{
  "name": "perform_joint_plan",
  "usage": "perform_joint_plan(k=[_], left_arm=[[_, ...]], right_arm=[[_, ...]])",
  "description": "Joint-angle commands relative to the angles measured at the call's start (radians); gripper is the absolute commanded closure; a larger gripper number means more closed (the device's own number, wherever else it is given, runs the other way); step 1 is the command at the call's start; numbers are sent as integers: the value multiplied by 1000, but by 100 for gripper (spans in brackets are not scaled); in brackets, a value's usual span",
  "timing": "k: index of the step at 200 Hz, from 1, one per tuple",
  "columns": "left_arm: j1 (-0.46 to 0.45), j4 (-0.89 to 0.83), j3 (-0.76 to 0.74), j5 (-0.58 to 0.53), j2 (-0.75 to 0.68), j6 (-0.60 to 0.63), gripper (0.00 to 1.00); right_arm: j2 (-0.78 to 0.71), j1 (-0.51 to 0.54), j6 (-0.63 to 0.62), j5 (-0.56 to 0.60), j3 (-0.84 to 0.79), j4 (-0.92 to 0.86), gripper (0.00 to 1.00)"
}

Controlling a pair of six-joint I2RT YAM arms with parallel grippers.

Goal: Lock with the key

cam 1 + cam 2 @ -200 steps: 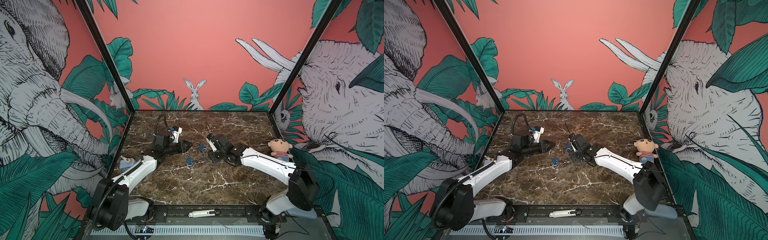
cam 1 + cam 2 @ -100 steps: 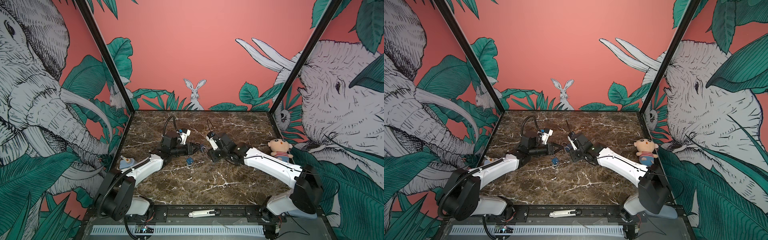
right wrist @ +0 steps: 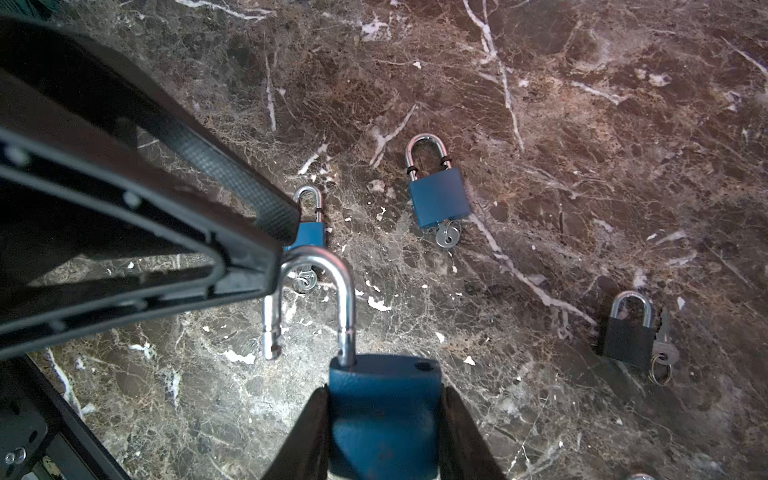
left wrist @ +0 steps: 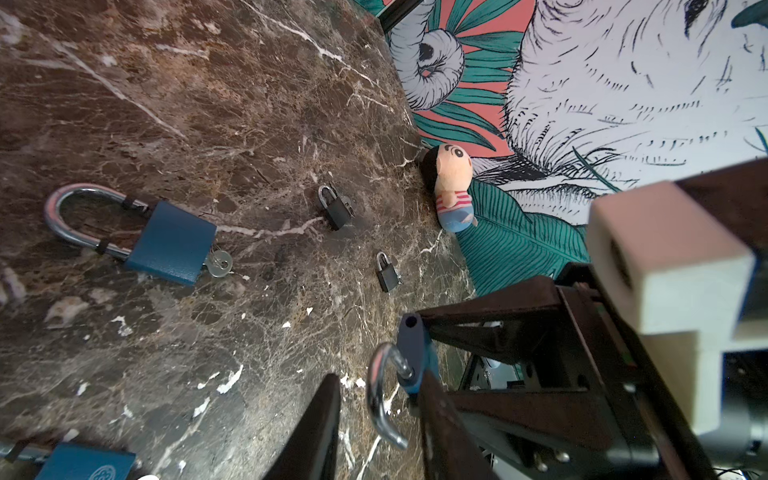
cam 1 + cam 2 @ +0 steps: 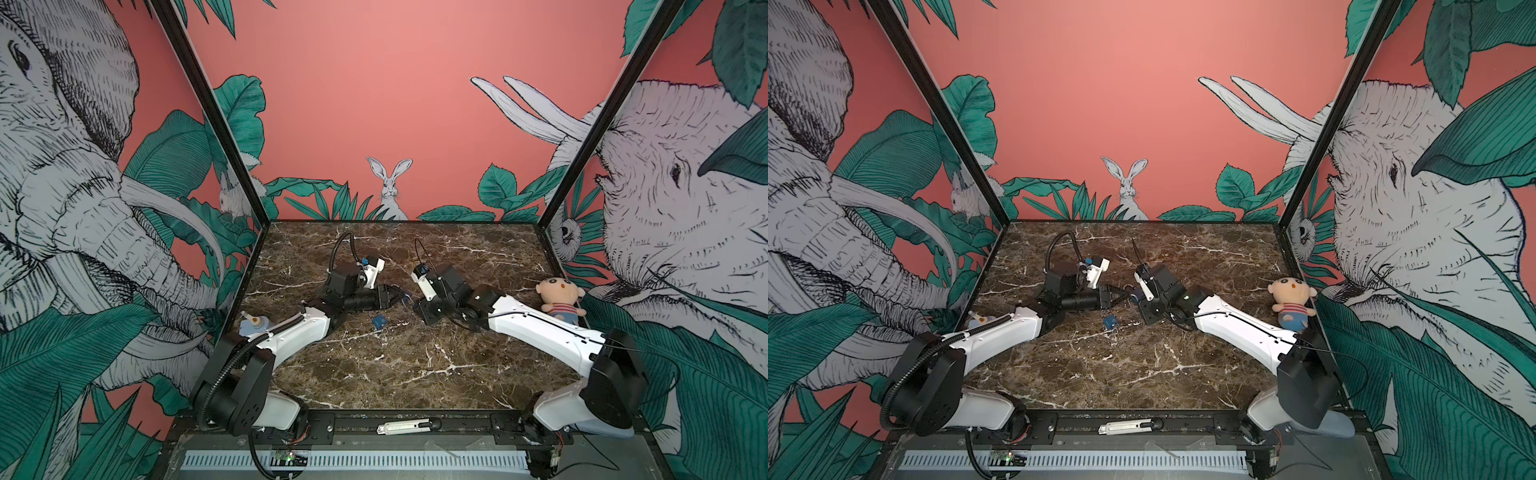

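Over the middle of the table (image 5: 395, 365), the right gripper (image 3: 384, 395) is clamped on a blue padlock (image 3: 382, 428) whose shackle (image 3: 316, 266) stands open. The left gripper (image 4: 380, 376) has its jaws apart, astride that shackle. The key (image 3: 448, 235) sits in a second lock (image 3: 438, 199) lying beyond, with a black lock (image 3: 627, 338) and a doll (image 4: 451, 187) farther off

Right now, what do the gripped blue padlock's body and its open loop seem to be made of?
Blue padlock body: probably metal under a matte blue coating, faintly textured, hardly any shine. Shackle: bright polished steel or chrome plating, judging by its mirror-like highlights.
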Motion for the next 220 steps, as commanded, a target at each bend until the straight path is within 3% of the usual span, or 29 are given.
perform_joint_plan(k=[1,134,175,201,220], left_arm=[[-9,19,21,16,0,4,65],[-31,59,33,48,38,-25,74],[-33,66,35,51,48,-28,84],[-33,73,33,55,56,-33,100],[-33,106,19,52,58,-55,100]], right_arm=[[-39,-5,17,0,19,44,97],[-40,-5,19,-4,14,57,98],[-41,-5,18,-6,19,54,98],[-41,-5,14,-4,20,55,98],[-44,-4,15,-2,21,56,98]])
